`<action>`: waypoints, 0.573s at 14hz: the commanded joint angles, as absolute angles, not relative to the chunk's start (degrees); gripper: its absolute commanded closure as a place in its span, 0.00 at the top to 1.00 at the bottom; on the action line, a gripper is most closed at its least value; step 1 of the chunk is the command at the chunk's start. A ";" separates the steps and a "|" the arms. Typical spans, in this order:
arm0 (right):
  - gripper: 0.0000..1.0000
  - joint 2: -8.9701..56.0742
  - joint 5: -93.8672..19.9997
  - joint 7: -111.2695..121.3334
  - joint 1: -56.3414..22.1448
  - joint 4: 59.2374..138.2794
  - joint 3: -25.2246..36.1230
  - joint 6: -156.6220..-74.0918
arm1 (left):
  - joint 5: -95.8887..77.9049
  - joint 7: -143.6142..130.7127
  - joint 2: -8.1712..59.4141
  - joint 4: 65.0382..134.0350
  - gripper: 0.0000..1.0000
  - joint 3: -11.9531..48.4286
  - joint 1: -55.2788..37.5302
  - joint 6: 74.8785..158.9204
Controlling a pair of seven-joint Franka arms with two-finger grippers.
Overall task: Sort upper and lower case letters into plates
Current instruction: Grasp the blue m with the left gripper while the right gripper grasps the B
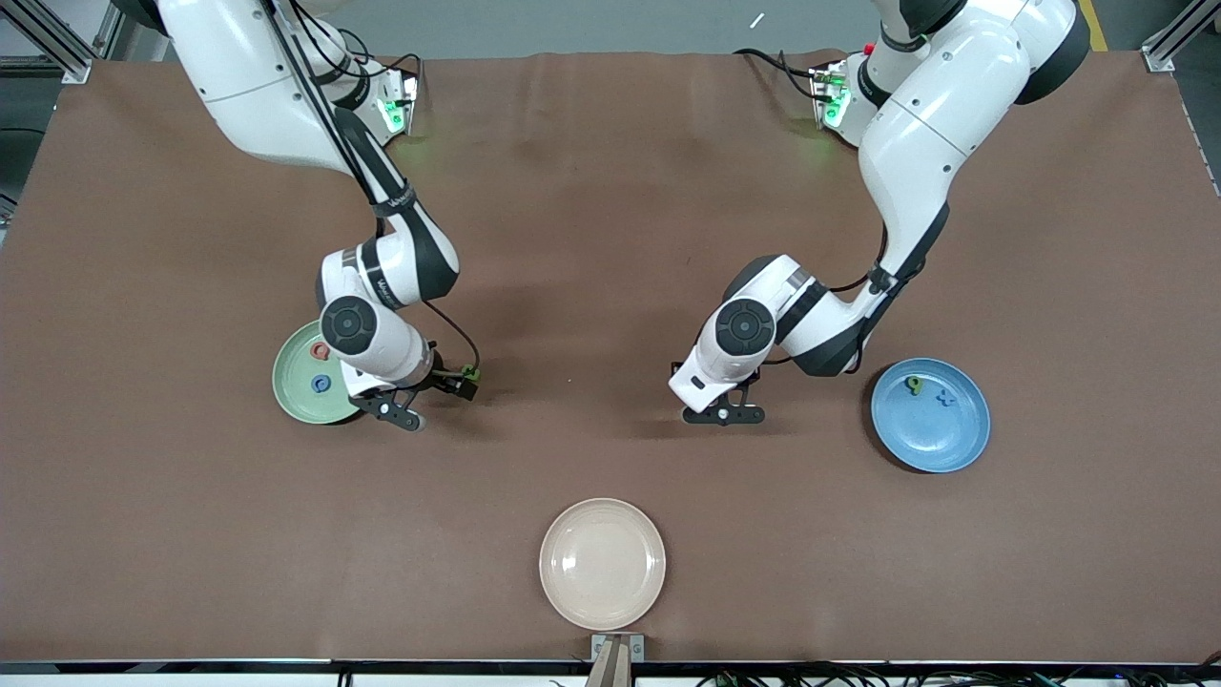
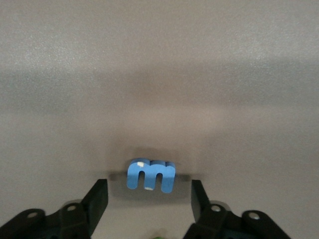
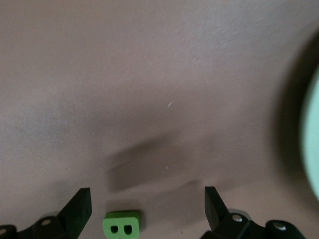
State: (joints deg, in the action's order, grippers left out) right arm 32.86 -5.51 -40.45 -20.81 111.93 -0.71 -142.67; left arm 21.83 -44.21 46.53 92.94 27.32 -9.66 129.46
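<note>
**Front view: three plates, two arms low over the brown table**

The front view counts three round plates on the brown table (image 1: 610, 191): a mint green plate (image 1: 294, 391) toward the right arm's end, a blue plate (image 1: 940, 434) toward the left arm's end, and a cream-beige plate (image 1: 602, 563) between them and nearest the front camera. The green plate carries two small letters, one red (image 1: 320, 351) and one blue (image 1: 321, 385); their shapes are too small to read. The blue plate also carries two, a green one (image 1: 914, 385) and a dark blue one (image 1: 945, 400), equally hard to read. The cream plate shows none.

The right gripper (image 1: 405, 408) sits low just beside the green plate, whose edge the arm partly covers. In the right wrist view its fingers (image 3: 79, 211) stand wide apart and grip nothing; a green letter B (image 3: 122, 222) lies on the table between them, cut off by the frame edge.

The left gripper (image 1: 723, 413) is low over bare table between the green and blue plates. The left wrist view shows its fingers (image 2: 97, 201) on either side of a blue lowercase m (image 2: 150, 175), with a gap on each side, not touching it. The m cannot be seen from the front, hidden under the gripper.
</note>
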 commanded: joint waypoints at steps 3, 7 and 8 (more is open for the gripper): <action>1.00 31.99 -5.98 -41.13 -23.37 114.96 -0.18 -146.68 | 23.29 -44.65 47.29 91.58 0.60 26.89 -10.37 129.29; 1.00 32.08 -5.98 -41.66 -24.69 115.75 -0.26 -147.04 | 23.29 -44.56 47.64 91.58 0.50 26.81 -10.37 130.25; 1.00 32.08 -5.98 -41.57 -25.39 115.93 -0.26 -147.13 | 23.64 -44.56 47.72 91.58 0.47 26.81 -10.37 130.43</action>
